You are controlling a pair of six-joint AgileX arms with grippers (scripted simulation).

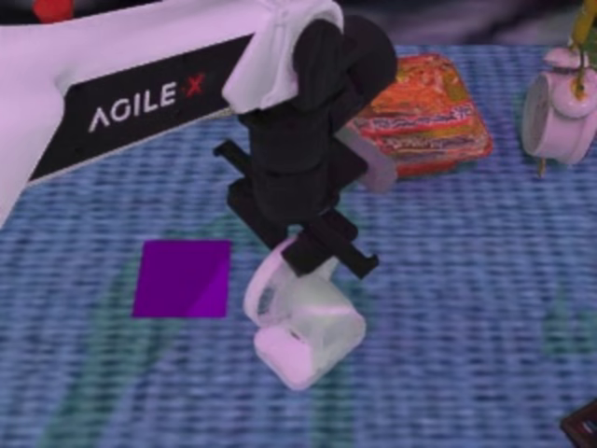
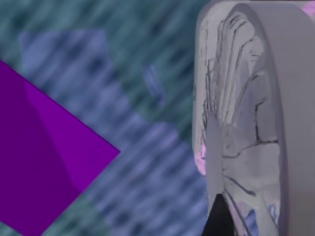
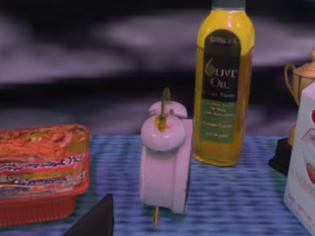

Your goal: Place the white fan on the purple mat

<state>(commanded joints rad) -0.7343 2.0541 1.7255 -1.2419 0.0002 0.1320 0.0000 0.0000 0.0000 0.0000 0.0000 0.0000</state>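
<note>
The white fan (image 1: 303,329) is tilted just right of the purple mat (image 1: 182,278), its rounded base (image 1: 297,353) toward the table's front. My left gripper (image 1: 315,254) comes down from above and is shut on the fan's round grille head. In the left wrist view the grille head (image 2: 246,123) fills the right side with one dark fingertip (image 2: 219,216) against it, and the purple mat (image 2: 39,167) lies apart from it with blue cloth between. My right gripper (image 1: 583,427) is parked at the front right corner.
A red noodle tray (image 1: 424,117) and a white alarm clock with bells (image 1: 558,117) stand at the back right. The right wrist view also shows an olive oil bottle (image 3: 222,88), a trophy (image 3: 300,83) and a white carton (image 3: 302,162).
</note>
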